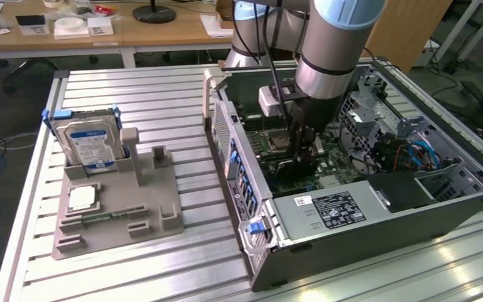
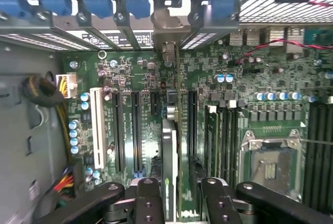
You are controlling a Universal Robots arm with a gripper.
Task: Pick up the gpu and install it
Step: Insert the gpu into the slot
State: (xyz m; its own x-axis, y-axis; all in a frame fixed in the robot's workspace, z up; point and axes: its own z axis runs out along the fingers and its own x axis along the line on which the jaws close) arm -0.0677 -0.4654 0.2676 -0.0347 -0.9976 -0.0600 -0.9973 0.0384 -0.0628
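Note:
The gpu [image 2: 167,146] is seen edge-on in the wrist view, a thin card with a grey cooler side and a green board. It stands upright over the motherboard's [image 2: 130,78] expansion slots. Its pale metal end bracket [image 2: 169,26] meets the slotted rear wall of the case. My gripper [image 2: 176,195] is shut on the card, with one black finger [image 2: 147,198] on each side of it. In the exterior view my gripper [image 1: 305,151] reaches straight down into the open computer case [image 1: 376,251], and the arm hides most of the card.
Beside the card lie empty black slots [image 2: 135,130], memory slots and the CPU socket [image 2: 270,156]. A cable bundle [image 2: 44,94] hangs by the case wall. On the exterior view's left, a grey holder [image 1: 153,207] carries a blue-labelled hard drive [image 1: 90,141] and a square silver chip [image 1: 82,198].

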